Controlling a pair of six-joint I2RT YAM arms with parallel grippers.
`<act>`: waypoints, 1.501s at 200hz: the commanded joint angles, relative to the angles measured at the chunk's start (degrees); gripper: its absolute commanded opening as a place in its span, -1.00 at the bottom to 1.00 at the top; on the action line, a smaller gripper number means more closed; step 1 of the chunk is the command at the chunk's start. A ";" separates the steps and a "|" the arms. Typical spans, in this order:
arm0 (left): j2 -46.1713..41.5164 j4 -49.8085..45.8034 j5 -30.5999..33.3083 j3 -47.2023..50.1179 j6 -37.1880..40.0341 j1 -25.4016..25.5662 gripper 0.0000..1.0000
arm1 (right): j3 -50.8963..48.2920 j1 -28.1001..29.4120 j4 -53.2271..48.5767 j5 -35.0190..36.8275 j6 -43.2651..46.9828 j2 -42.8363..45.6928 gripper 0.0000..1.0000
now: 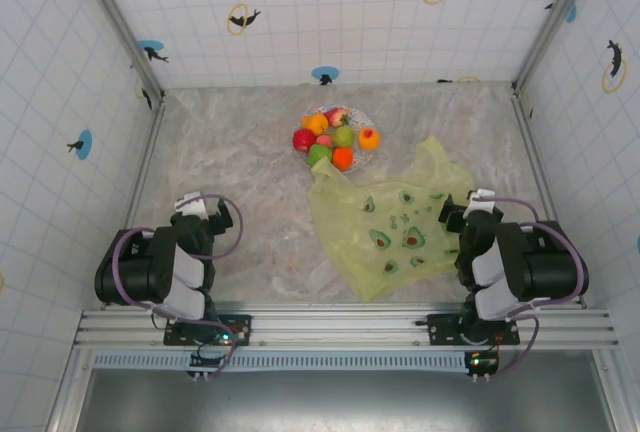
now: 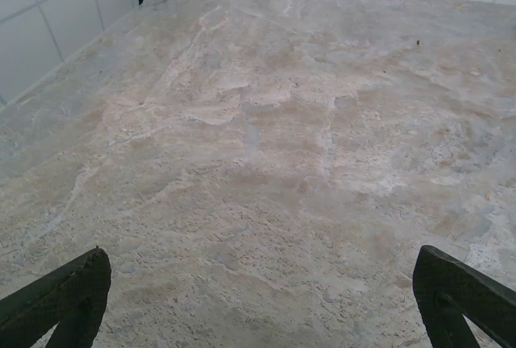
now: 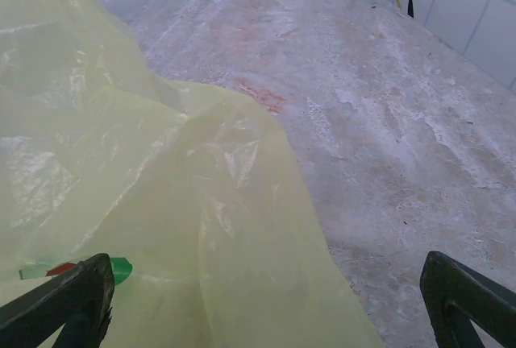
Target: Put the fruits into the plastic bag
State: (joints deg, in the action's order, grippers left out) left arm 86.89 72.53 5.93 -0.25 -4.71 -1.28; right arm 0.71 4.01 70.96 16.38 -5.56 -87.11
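Observation:
Several small round fruits (image 1: 335,138), red, orange, green and peach-pink, sit piled on a white patterned plate (image 1: 360,117) at the middle back of the table. The yellow-green plastic bag (image 1: 390,227), printed with avocado halves, lies flat and crinkled just in front of the plate, one corner touching it. My right gripper (image 1: 468,208) rests open at the bag's right edge. In the right wrist view its jaws stand wide over the bag (image 3: 201,203), with nothing between them. My left gripper (image 1: 200,204) is open over bare table (image 2: 266,163), well left of the bag.
The marble-patterned tabletop (image 1: 240,182) is walled by white tiled panels (image 1: 60,102) on three sides. Both arms sit folded near the front rail (image 1: 340,324). Bare table lies between the left arm and the bag.

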 commanded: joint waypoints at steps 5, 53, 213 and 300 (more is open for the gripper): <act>-0.23 0.70 -1.01 0.25 0.15 -0.34 0.96 | -1.84 -0.17 2.79 0.05 -0.33 0.35 0.99; -0.28 0.75 -1.00 0.23 0.17 -0.35 0.96 | -1.85 -0.14 2.79 0.05 -0.32 0.35 0.99; -0.31 0.72 -1.01 0.25 0.21 -0.30 0.96 | -1.81 -0.18 2.81 0.05 -0.33 0.34 1.00; -0.66 0.61 -0.57 0.03 -0.08 -0.29 0.96 | -1.76 0.12 2.21 2.21 -0.50 1.25 0.99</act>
State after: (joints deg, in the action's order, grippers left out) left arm 86.89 72.53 5.69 -0.25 -4.71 -1.28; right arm 0.71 4.01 70.96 16.43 -5.56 -87.11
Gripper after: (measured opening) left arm 0.978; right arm 0.997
